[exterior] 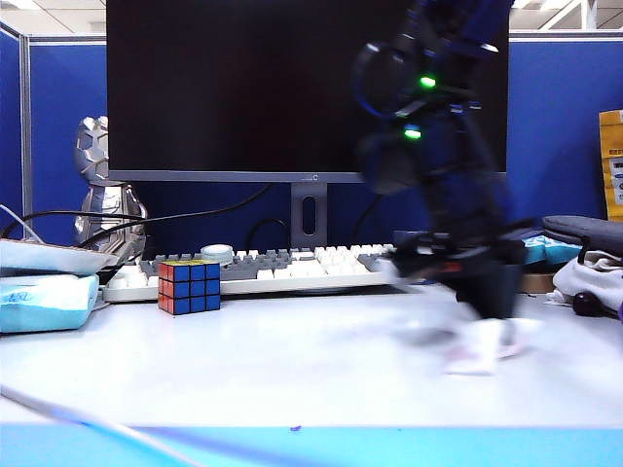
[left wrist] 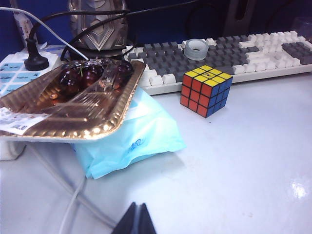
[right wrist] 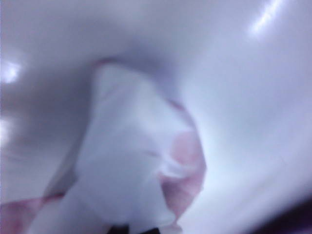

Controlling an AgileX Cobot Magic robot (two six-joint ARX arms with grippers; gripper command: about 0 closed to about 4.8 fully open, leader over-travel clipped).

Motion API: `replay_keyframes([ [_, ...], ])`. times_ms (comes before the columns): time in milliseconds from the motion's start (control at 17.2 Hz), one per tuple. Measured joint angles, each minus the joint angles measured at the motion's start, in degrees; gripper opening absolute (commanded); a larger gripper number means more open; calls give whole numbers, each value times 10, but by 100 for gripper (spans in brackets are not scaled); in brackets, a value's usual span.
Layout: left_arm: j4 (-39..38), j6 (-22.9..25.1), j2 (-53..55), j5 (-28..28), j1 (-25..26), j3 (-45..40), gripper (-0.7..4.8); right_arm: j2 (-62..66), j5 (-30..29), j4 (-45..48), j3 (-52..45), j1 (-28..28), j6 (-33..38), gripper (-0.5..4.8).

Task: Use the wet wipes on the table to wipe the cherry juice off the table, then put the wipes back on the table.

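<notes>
The tabletop (exterior: 292, 360) is broad, white and smooth, so a damp sheet should slide across it with little drag. At its back stand a monitor (exterior: 234, 88) and a keyboard (exterior: 292, 265), with a puzzle cube (exterior: 189, 285) in front of the keys and a pale blue tissue pack (exterior: 44, 302) at the far left.

The right gripper (exterior: 484, 316) reaches down to the surface on the right side, blurred in the exterior view. Its jaws are closed tight on the wet wipe (right wrist: 131, 170), which hangs bunched from the tips and meets the tabletop. The wipe is thin, limp and light, with pink stains at its folds. It likely bends around whatever presses it, so a pinch at the gathered top looks the soundest hold, leaving the loose lower part to drag flat. No juice spots can be made out through the blur.

The left gripper (left wrist: 135, 222) hovers above the tabletop near the tissue pack, jaws together, holding nothing.
</notes>
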Motion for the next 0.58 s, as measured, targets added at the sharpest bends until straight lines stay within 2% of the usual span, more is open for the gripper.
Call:
replay_keyframes([
  [116, 0, 0, 0, 0, 0, 0, -2, 7, 0, -64, -4, -15, 1, -6],
  [174, 0, 0, 0, 0, 0, 0, -2, 10, -19, -95, -6, -13, -2, -6],
  [348, 0, 0, 0, 0, 0, 0, -2, 9, -127, -110, -8, 5, -22, -6],
  [581, 0, 0, 0, 0, 0, 0, -2, 9, -275, -105, -7, 58, -57, -6],
])
